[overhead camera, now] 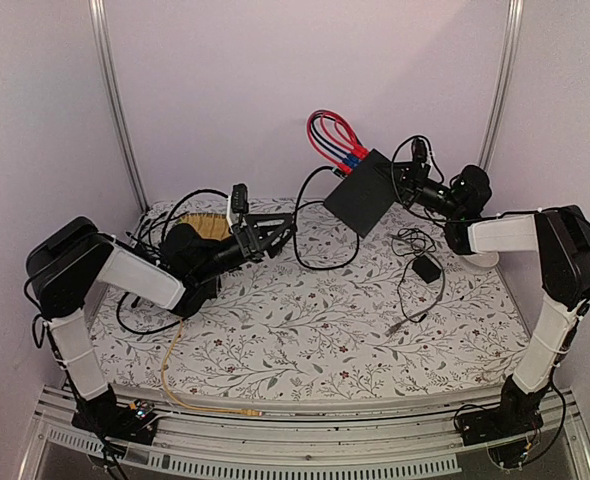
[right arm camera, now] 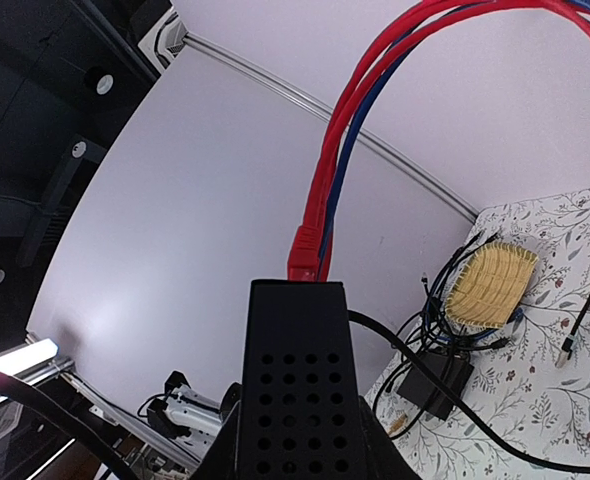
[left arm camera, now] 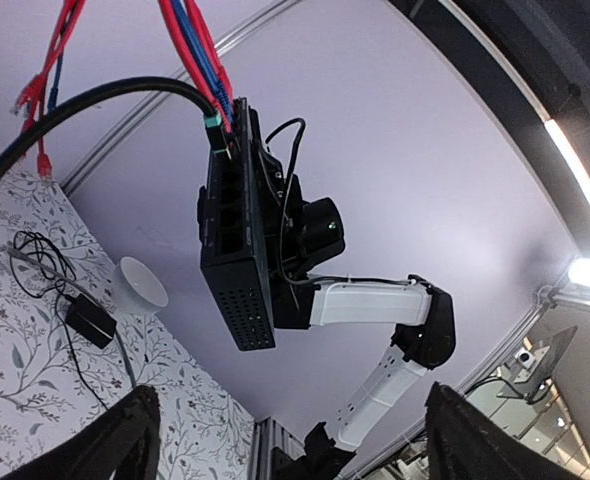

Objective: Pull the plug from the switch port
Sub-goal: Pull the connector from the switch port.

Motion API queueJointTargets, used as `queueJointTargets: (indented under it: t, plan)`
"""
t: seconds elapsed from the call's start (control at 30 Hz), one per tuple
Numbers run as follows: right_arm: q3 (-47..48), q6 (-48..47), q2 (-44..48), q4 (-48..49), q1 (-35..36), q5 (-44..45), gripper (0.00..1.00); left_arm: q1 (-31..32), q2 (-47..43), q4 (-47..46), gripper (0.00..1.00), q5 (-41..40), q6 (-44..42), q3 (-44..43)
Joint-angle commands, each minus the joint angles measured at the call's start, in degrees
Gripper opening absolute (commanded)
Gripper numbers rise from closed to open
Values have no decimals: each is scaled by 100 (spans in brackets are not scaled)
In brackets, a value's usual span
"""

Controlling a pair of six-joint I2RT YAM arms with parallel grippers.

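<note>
Holding flat matte-black switch box (overhead camera: 367, 195) aloft far right, right gripper (overhead camera: 407, 185) clamped on it, port row (left arm camera: 227, 205) w/ red/blue plugs (overhead camera: 353, 156) facing left, plug axis far-left, just right/far of empty wide-open left gripper (overhead camera: 275, 232).

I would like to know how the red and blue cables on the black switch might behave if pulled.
The red and blue cables arch in loops from the black switch, so they are probably springy, not limp. Their plugs look seated, so a tug likely drags the switch against the grip of the right end effector.
</note>
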State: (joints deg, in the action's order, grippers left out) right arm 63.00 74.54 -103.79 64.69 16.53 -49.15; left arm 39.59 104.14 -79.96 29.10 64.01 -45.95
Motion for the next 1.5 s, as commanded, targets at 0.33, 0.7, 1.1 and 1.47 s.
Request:
queueJointTargets:
  t: [0.33,0.7,1.1,1.47]
  plan:
    - [-51,47,392,921,122,265,1,272,-1350,869,98,-1731,-1544,520]
    - [-7,-94,363,812,122,341,1,1205,-1943,2330,98,-4871,-4930,197]
    - [-81,-158,381,780,164,363,1,594,-1782,2150,98,-2496,-3349,138]
    - [-309,-110,459,1012,292,301,2,229,-988,1450,86,-353,-1195,-342]
